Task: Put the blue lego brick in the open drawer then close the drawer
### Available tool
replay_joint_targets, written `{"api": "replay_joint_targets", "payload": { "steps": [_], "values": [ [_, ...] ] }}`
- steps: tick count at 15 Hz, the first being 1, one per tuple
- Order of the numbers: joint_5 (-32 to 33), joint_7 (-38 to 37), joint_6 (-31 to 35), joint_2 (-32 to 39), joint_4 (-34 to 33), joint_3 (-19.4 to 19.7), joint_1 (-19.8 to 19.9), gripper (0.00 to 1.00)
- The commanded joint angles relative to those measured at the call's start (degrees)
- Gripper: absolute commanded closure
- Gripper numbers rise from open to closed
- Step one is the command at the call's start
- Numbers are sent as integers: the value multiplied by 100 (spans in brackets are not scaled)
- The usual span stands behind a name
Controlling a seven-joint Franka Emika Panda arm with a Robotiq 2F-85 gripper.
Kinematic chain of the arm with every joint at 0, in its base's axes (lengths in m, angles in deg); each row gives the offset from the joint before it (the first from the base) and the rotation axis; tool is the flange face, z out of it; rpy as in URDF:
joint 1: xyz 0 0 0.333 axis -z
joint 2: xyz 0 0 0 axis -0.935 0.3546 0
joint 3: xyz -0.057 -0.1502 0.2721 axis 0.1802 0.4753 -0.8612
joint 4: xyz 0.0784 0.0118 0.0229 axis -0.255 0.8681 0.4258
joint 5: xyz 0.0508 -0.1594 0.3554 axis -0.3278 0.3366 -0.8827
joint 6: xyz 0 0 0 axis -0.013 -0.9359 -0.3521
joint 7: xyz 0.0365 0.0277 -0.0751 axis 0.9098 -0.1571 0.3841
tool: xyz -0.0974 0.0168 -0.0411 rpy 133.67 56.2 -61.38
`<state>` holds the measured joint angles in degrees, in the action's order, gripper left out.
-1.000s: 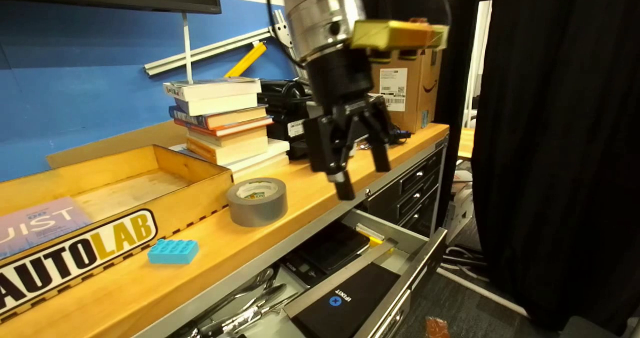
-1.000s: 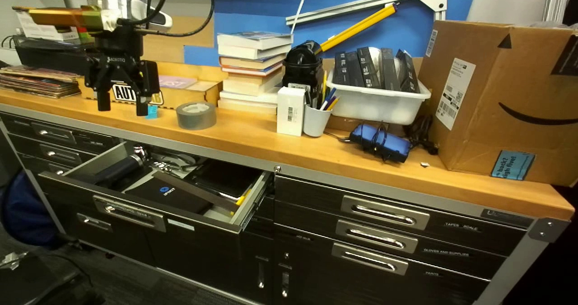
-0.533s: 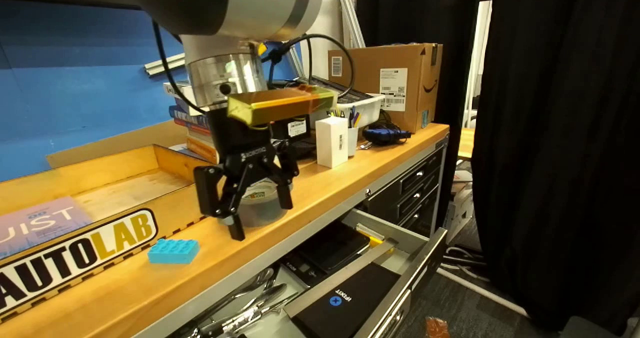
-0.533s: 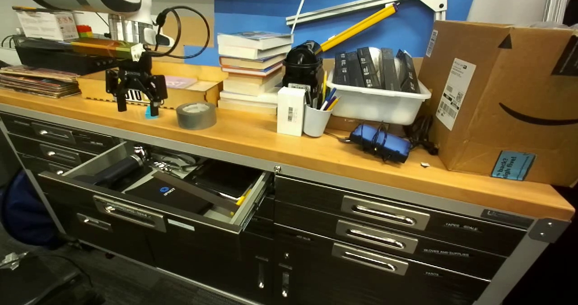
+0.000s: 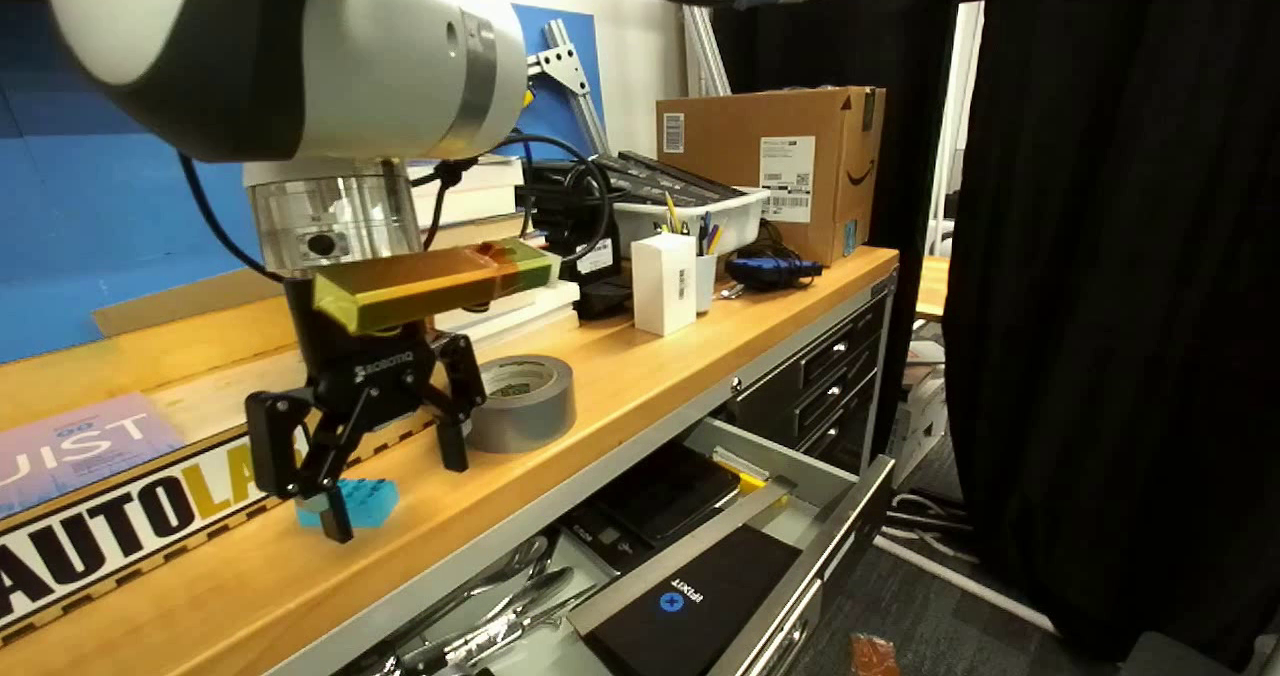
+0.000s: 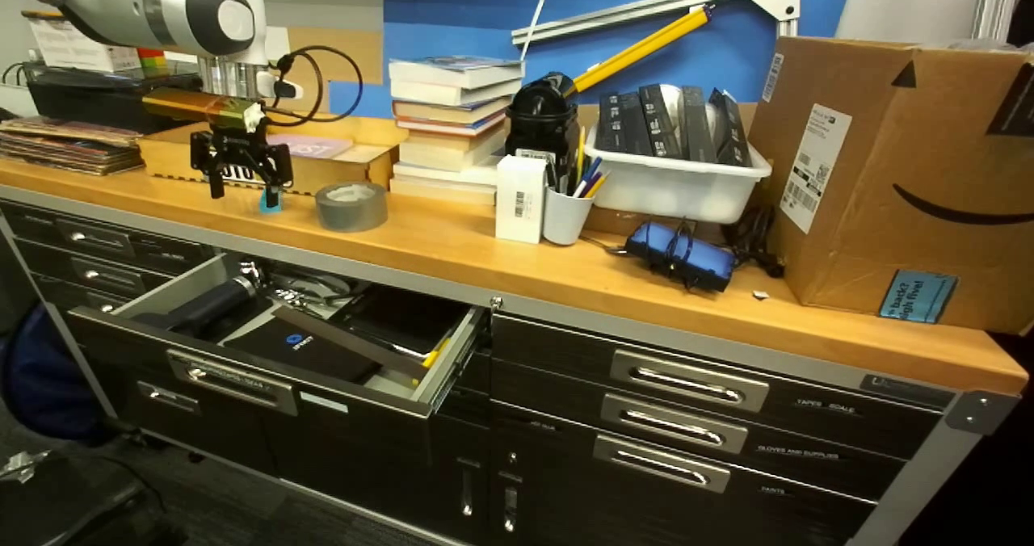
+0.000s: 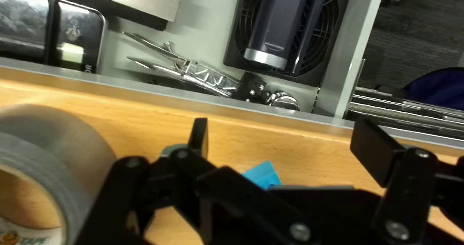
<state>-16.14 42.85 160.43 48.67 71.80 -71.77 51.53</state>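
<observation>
The blue lego brick (image 5: 374,501) lies on the wooden bench top beside the wooden tray. It also shows in another exterior view (image 6: 264,204), partly behind a finger, and in the wrist view (image 7: 263,174), mostly hidden by the gripper's linkage. My gripper (image 5: 396,491) is open and empty, pointing down above the bench close to the brick; it shows in another exterior view (image 6: 245,195) and in the wrist view (image 7: 284,141). One finger overlaps the brick in both exterior views; contact cannot be told. The open drawer (image 6: 339,378) is pulled out below the bench edge, also in the wrist view (image 7: 210,31).
A grey tape roll (image 5: 525,418) stands beside the gripper, also in the wrist view (image 7: 69,140). The wooden tray (image 6: 367,160) is behind the brick. A book stack (image 6: 452,138) and white box (image 6: 519,199) stand farther along. The drawer holds a black case (image 5: 690,606) and metal tools.
My gripper has moved left and down in an exterior view, past the tape roll to the brick, staying open. The brick and drawer have not moved.
</observation>
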Motion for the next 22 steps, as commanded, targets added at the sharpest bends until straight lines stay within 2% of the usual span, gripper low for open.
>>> {"api": "replay_joint_targets", "payload": {
  "steps": [1, 7, 11, 15, 16, 17, 18, 22],
  "values": [
    [160, 0, 75, 476, -570, -23, -239, 0],
    [851, -223, 661, 878, -960, 194, -568, 0],
    [1281, -430, 916, 983, -1163, 371, -634, 0],
    [1361, -458, 886, 1113, -1405, 439, -621, 0],
    [1323, -416, 828, 1131, -1435, 431, -608, 25],
    [1292, -394, 791, 1143, -1449, 427, -601, 26],
    [1269, -374, 734, 1148, -1448, 419, -598, 32],
    [1156, -412, 483, 1064, -1397, 411, -564, 65]
  ]
}}
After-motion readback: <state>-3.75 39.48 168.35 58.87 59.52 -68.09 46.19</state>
